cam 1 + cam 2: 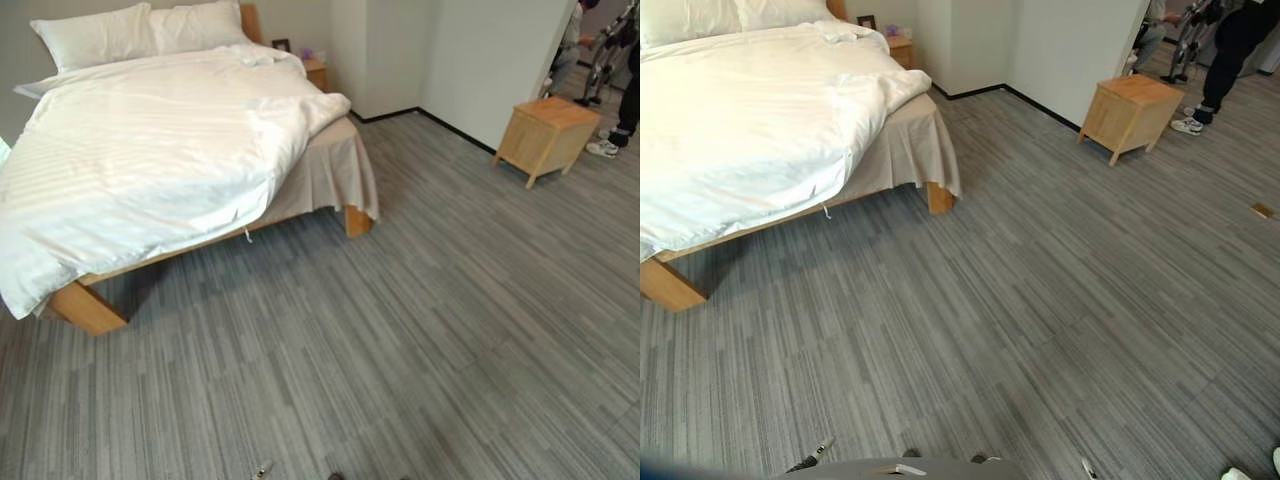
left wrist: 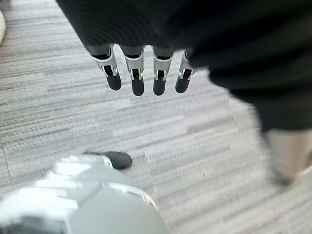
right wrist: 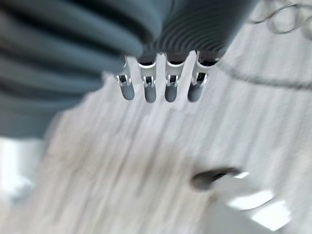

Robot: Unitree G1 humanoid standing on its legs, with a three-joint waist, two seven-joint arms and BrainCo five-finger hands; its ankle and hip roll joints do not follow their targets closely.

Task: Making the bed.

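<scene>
- Bed (image 1: 90, 305): wooden frame, standing well apart from the robot across the grey floor (image 1: 420, 330).
- Duvet (image 1: 150, 150): white, lying askew; one corner (image 1: 320, 108) is bunched near the foot, exposing the beige sheet (image 1: 335, 170). Two pillows (image 1: 120, 35) rest at the head.
- Left robot hand (image 2: 141, 73): fingers straight and relaxed, holding nothing, hanging over the floor.
- Right robot hand (image 3: 158, 80): same state, empty.
- Risk: a grasp attempted from this range would likely miss the duvet; approach first.
- Risk: pulling one corner alone may drag the duvet further off-centre.
- Risk: a wooden nightstand (image 1: 545, 135) and a person (image 1: 1230, 60) stand to the right; a wide turn could clip them.
</scene>
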